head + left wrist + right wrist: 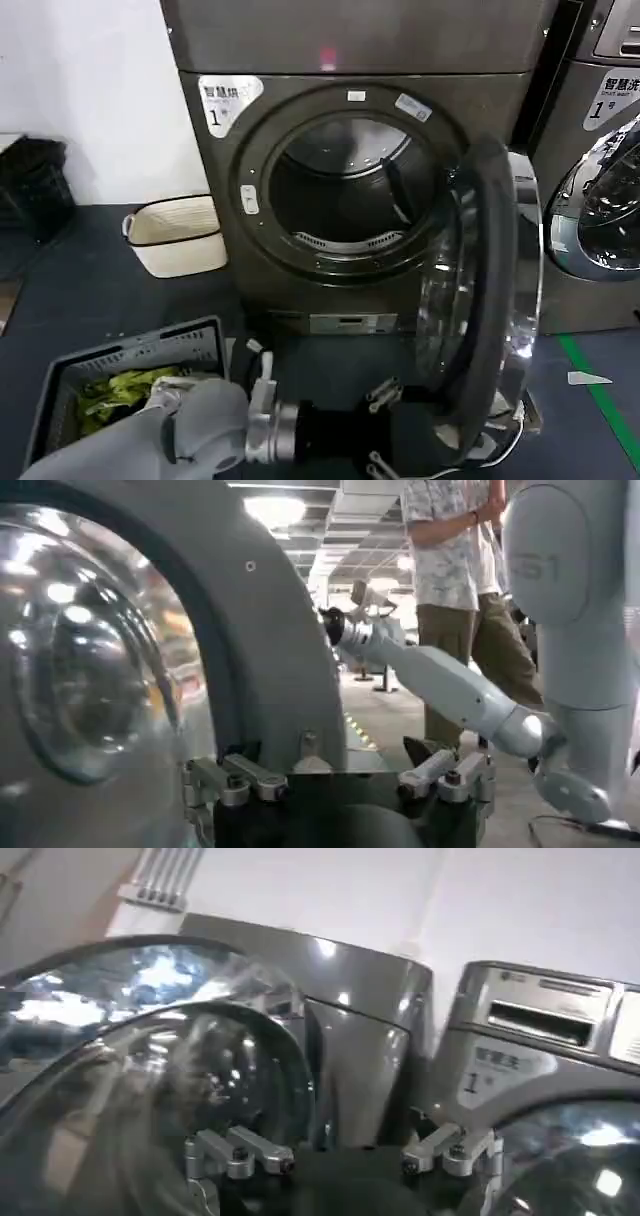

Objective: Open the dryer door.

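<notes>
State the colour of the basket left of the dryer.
Cream-white with a dark rim, the basket shows best in the head view.

Left arm stretched low across the front toward the right, wrist level, black pincer with fingers spread apart. Right arm raised and extended forward, seen from the left wrist, its pincer likewise with fingers parted.

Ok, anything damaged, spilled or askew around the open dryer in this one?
Nothing stands out. The round chrome-ringed dryer door is swung wide open, edge-on, its dark drum exposed. The left gripper sits open at the door's lower edge. The cream laundry basket and the grey crate of green cloth stand upright on the floor.
</notes>
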Robot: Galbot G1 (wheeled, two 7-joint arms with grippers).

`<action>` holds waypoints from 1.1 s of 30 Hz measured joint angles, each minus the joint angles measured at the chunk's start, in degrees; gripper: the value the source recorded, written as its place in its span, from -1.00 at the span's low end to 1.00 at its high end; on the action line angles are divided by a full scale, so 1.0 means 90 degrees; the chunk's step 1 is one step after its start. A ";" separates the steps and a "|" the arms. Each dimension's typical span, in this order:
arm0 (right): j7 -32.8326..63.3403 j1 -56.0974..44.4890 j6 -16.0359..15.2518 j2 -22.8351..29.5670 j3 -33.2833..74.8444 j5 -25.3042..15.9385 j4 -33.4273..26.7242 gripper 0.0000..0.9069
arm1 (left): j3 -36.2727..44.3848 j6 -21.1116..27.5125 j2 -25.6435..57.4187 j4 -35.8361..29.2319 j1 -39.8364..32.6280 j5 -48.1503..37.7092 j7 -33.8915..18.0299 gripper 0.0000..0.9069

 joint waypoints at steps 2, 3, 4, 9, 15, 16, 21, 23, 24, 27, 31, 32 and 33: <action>0.0070 -0.0026 -0.0003 0.0008 0.0058 0.0001 -0.0010 1.00 | 0.0105 -0.0018 -0.0031 0.0026 -0.0122 0.0004 -0.0032 1.00; 0.0113 -0.0032 -0.0013 0.0011 0.0104 -0.0003 -0.0031 1.00 | 0.0151 -0.0024 -0.0045 0.0043 -0.0167 -0.0003 -0.0051 1.00; 0.0146 -0.0035 -0.0026 0.0011 0.0140 -0.0004 -0.0043 1.00 | 0.0208 -0.0035 -0.0066 0.0069 -0.0229 -0.0002 -0.0062 1.00; 0.0335 -0.0065 -0.0119 -0.0005 0.0365 -0.0016 -0.0175 1.00 | 0.0441 -0.0070 -0.0217 0.0205 -0.0531 0.0022 -0.0203 1.00; 0.0452 -0.0120 -0.0149 -0.0012 0.0589 -0.0024 -0.0287 1.00 | 0.0746 -0.0150 -0.0448 0.0416 -0.0948 0.0142 -0.0533 1.00; 0.0459 -0.0122 -0.0149 -0.0012 0.0616 -0.0024 -0.0296 1.00 | 0.0800 -0.0168 -0.0505 0.0458 -0.1031 0.0126 -0.0565 1.00; 0.0480 -0.0130 -0.0148 0.0001 0.0657 -0.0024 -0.0301 1.00 | 0.1009 -0.0175 -0.0733 0.0595 -0.1403 0.0058 -0.0622 1.00; 0.0482 -0.0133 -0.0146 0.0010 0.0661 -0.0024 -0.0309 1.00 | 0.1069 -0.0165 -0.0797 0.0618 -0.1517 0.0056 -0.0659 1.00; 0.0483 -0.0133 -0.0146 0.0013 0.0666 -0.0022 -0.0311 1.00 | 0.1094 -0.0165 -0.0820 0.0625 -0.1562 0.0053 -0.0667 1.00; 0.0483 -0.0126 -0.0143 0.0012 0.0686 -0.0016 -0.0320 1.00 | 0.1184 -0.0176 -0.0877 0.0661 -0.1703 0.0023 -0.0700 1.00; 0.0488 -0.0121 -0.0142 0.0012 0.0691 -0.0015 -0.0339 1.00 | 0.1281 -0.0224 -0.0992 0.0773 -0.1885 -0.0092 -0.0738 1.00; 0.0487 -0.0124 -0.0141 0.0012 0.0698 -0.0014 -0.0338 1.00 | 0.1290 -0.0238 -0.1037 0.0812 -0.1928 -0.0117 -0.0738 1.00; 0.0488 -0.0126 -0.0141 0.0011 0.0708 -0.0011 -0.0339 1.00 | 0.1299 -0.0253 -0.1081 0.0849 -0.1971 -0.0127 -0.0737 1.00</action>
